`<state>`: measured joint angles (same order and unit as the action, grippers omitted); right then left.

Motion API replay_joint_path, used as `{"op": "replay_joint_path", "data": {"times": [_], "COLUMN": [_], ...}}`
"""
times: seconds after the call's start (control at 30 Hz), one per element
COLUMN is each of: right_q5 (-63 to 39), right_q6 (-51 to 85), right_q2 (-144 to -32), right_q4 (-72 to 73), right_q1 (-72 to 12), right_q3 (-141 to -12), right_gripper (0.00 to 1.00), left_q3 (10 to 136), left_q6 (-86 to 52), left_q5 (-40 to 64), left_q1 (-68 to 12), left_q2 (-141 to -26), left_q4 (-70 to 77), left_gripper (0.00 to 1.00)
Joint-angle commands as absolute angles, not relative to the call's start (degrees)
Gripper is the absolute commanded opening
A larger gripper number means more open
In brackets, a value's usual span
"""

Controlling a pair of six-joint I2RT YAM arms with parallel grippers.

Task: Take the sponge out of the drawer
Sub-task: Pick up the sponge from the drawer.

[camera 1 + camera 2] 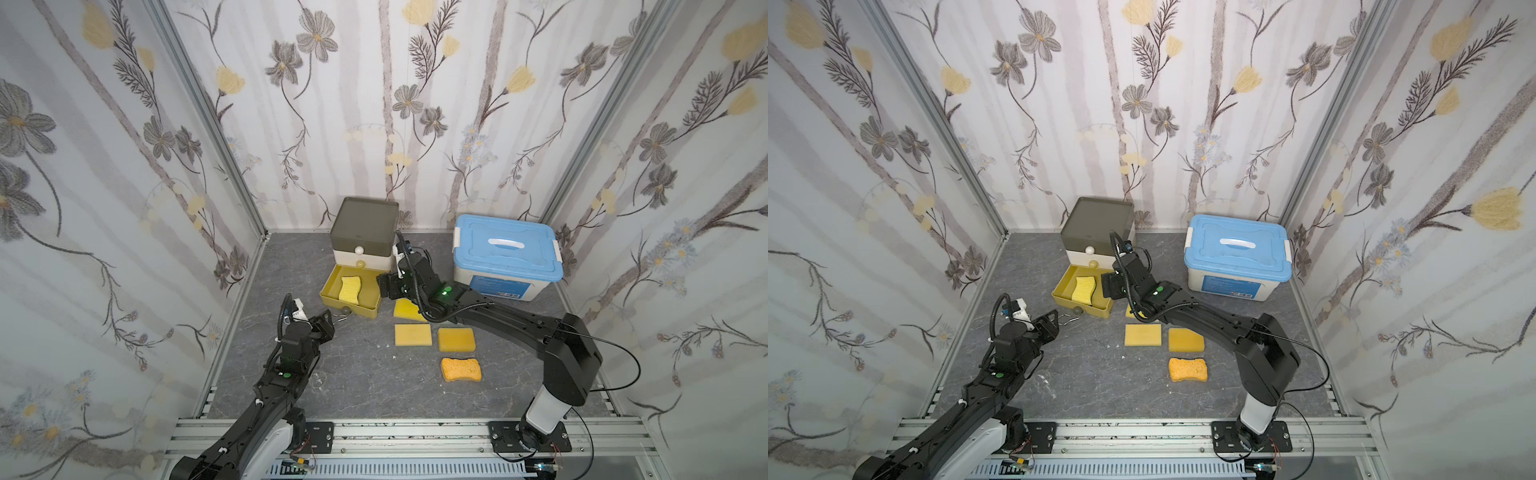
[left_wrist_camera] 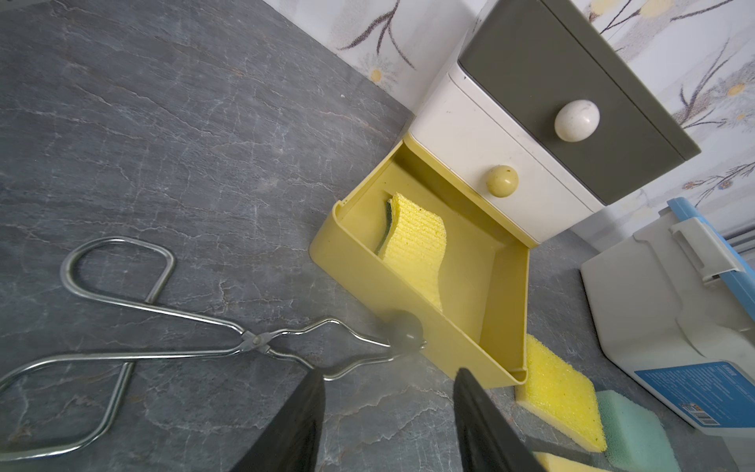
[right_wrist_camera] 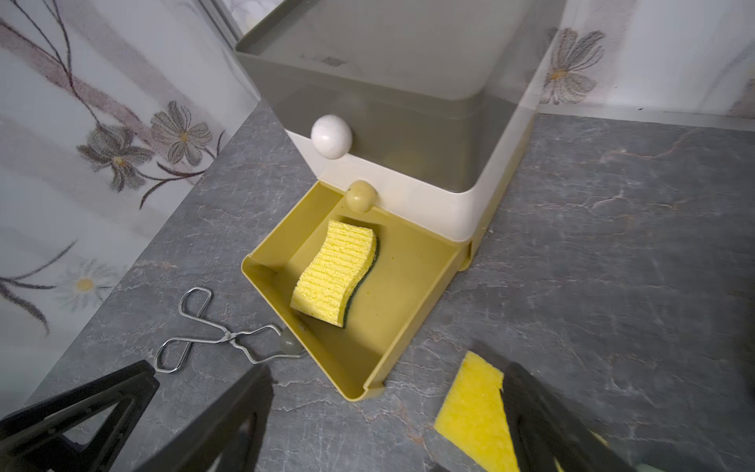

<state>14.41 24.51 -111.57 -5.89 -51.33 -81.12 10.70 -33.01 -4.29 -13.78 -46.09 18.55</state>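
A wavy yellow sponge (image 1: pixel 350 289) (image 1: pixel 1084 289) (image 2: pixel 416 241) (image 3: pixel 333 271) with a dark green underside lies in the yellow drawer (image 1: pixel 353 309) (image 2: pixel 367 278) (image 3: pixel 392 286). The drawer is pulled out of the bottom of a small cabinet. My right gripper (image 1: pixel 385 286) (image 3: pixel 386 370) hangs just right of the drawer, open wide, with bare table and the drawer's corner between its fingers. My left gripper (image 1: pixel 330 319) (image 2: pixel 388 374) is in front of the drawer near its knob, open, holding nothing.
Metal scissor tongs (image 2: pixel 253 339) (image 3: pixel 228 337) lie on the table by the drawer's knob. Several loose sponges (image 1: pixel 412 334) (image 1: pixel 461 369) lie to the front right of the drawer. A blue-lidded box (image 1: pixel 505 257) stands at the back right. The cabinet (image 1: pixel 365 232) stands against the back wall.
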Motion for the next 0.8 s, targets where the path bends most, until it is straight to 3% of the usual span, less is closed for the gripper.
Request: {"op": "replay_joint_path", "data": {"times": [0.0, 0.23, 0.5, 0.77], "right_q5": [13.6, 11.4, 9.1, 12.0], "right_q6": [24.0, 27.5, 29.9, 33.5], "right_q2": [-117.6, -127.9, -138.3, -142.3], "right_q4": [-4.6, -6.8, -12.8, -14.0], "right_q1": [-53.3, -55.3, -55.2, -54.6], "right_q3": [-87.2, -96.8, -107.5, -109.4], "right_gripper": [0.85, 0.74, 0.7, 0.67], "left_q3": [11.1, 11.0, 10.6, 10.5], "left_q6": [-32.8, -32.6, -32.8, -32.9], "left_q5": [-4.9, -5.0, -4.9, -5.1], "left_q1": [-13.8, -13.8, -13.8, -13.8], "left_q2": [-46.2, -45.9, -45.5, -45.2], "left_q4": [18.6, 18.5, 18.7, 18.5], "left_gripper": [0.53, 0.53, 0.53, 0.53]}}
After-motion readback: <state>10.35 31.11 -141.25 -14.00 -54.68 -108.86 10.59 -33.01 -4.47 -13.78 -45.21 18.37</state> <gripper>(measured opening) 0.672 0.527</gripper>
